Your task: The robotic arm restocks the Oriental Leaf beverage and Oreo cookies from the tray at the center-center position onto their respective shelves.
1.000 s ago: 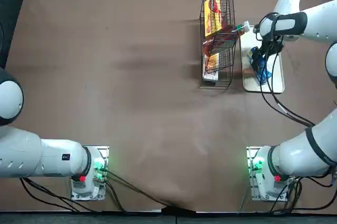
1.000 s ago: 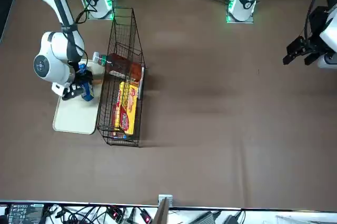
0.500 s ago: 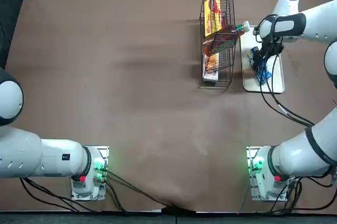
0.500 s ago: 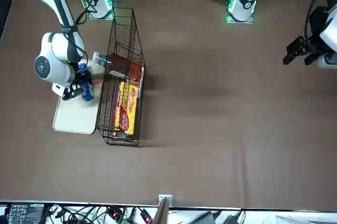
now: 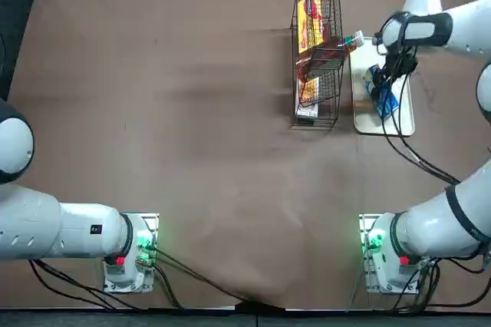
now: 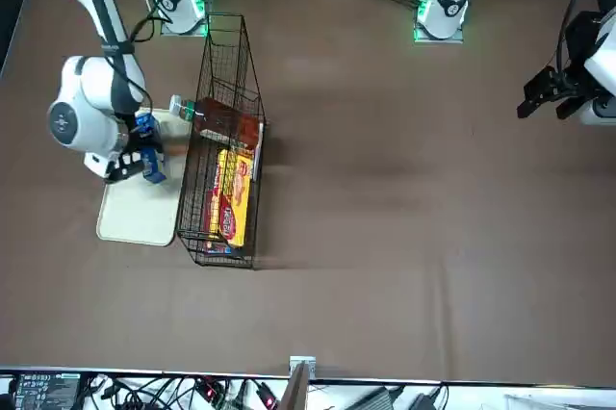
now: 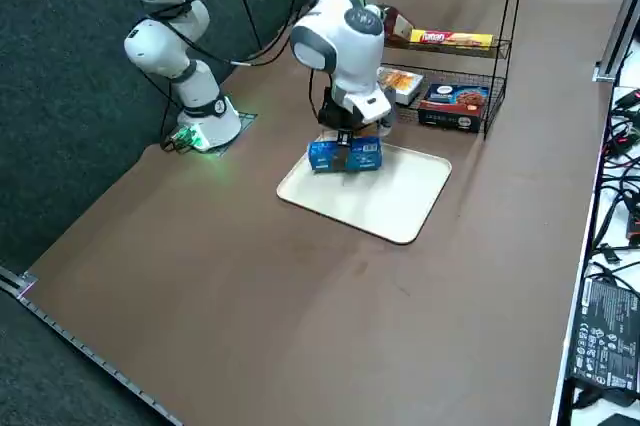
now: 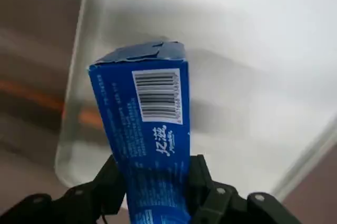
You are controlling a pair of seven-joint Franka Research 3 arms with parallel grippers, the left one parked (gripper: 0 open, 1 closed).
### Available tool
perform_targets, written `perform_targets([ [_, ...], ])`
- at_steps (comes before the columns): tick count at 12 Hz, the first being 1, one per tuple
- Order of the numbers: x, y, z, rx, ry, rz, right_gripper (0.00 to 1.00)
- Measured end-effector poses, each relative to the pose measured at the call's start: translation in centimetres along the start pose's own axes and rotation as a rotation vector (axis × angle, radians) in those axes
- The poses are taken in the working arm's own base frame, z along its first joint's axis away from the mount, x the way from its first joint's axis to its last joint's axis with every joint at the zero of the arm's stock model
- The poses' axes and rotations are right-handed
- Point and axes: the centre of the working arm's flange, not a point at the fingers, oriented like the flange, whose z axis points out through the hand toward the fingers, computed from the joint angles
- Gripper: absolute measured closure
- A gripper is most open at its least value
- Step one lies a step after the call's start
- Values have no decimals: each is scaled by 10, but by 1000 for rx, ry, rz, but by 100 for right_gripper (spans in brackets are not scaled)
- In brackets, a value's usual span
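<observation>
My right gripper (image 7: 347, 144) is shut on the Oreo cookies (image 7: 345, 155), a long blue packet (image 8: 150, 124) with a barcode, gripped at its middle between the fingers (image 8: 113, 174). The packet (image 5: 381, 90) rests on the cream tray (image 5: 403, 117), level and over the tray's near half (image 7: 395, 201). The Oriental Leaf beverage (image 5: 339, 44) lies on a tier of the black wire shelves (image 5: 321, 74), its white cap poking out toward the tray. From the front the packet (image 6: 147, 152) sits left of the shelves (image 6: 223, 64).
Yellow-and-red boxes (image 5: 309, 20) lie on the rack's tiers, one (image 6: 231, 200) on a lower tier, and a dark blue box (image 7: 453, 101) is at the bottom. Black cables (image 5: 399, 139) trail from the wrist across the tray's edge. Brown tabletop (image 5: 192, 112) stretches left of the rack.
The right gripper has closed on the blue packet, which still rests on the tray, and shifted slightly away from the rack. The bottle and rack have not moved.
</observation>
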Motion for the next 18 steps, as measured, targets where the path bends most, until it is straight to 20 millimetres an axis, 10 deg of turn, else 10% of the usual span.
perform_targets([
  [6, -13, 14, -177, 5, 95, 39, 41],
  [11, -14, -15, -302, 180, 284, 171, 41],
  [18, -19, -93, -391, 308, 343, 309, 41],
])
